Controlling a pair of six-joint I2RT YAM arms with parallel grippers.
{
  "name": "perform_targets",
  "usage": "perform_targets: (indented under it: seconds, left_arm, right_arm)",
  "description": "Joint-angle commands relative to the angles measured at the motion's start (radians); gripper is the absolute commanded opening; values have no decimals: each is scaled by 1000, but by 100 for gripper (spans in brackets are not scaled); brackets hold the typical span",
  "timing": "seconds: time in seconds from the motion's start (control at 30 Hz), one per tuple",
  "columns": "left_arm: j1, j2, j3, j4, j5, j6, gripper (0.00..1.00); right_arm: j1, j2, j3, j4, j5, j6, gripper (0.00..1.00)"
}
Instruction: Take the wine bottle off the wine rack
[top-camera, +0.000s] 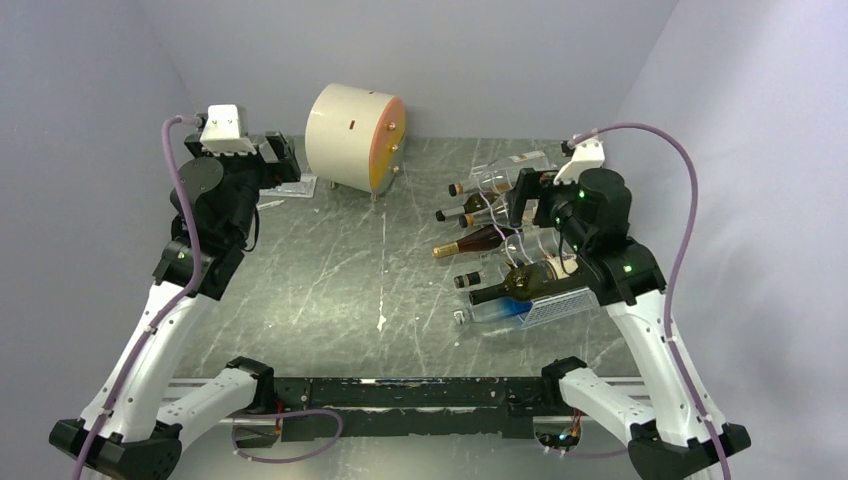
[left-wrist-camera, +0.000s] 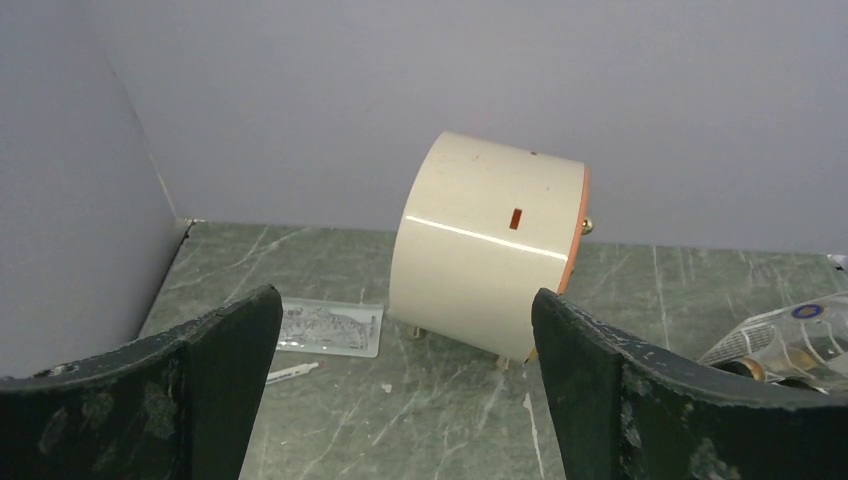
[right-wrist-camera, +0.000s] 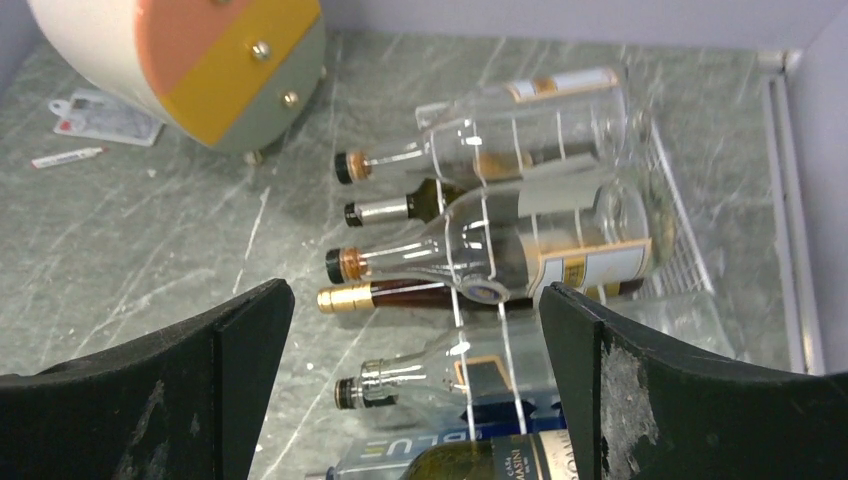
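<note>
The white wire wine rack (top-camera: 562, 306) stands at the right of the table with several bottles lying in its cradles, necks pointing left. A dark green wine bottle (top-camera: 520, 284) with a cream label lies on top at the near end. My right gripper (top-camera: 521, 196) hovers over the rack, open and empty. In the right wrist view its fingers (right-wrist-camera: 640, 400) straddle the rack (right-wrist-camera: 684, 252), with the green bottle (right-wrist-camera: 500, 462) at the bottom edge and a gold-capped dark bottle (right-wrist-camera: 400, 295) higher up. My left gripper (top-camera: 283, 158) is open and empty at the far left.
A cream cylindrical drum (top-camera: 352, 136) with an orange face stands at the back centre; it also shows in the left wrist view (left-wrist-camera: 480, 260). A clear plastic packet (left-wrist-camera: 325, 326) and a small pen (left-wrist-camera: 295, 372) lie left of it. Walls close in the left, back and right.
</note>
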Motion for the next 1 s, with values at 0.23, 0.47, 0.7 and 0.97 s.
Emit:
perform_targets:
  seconds: [0.23, 0.47, 0.7, 0.97]
  left_arm:
    - [23, 24, 1, -16, 70, -42, 99]
    - [25, 24, -5, -9, 115, -57, 99]
    - [25, 28, -8, -6, 172, -80, 99]
    - [25, 20, -21, 7, 179, -93, 99]
  right_arm:
    - [20, 131, -55, -9, -91, 163, 100]
    - [23, 155, -53, -10, -115, 22, 100]
    - [35, 167, -42, -13, -22, -117, 100]
    - [339, 265, 16, -84, 285, -246, 100]
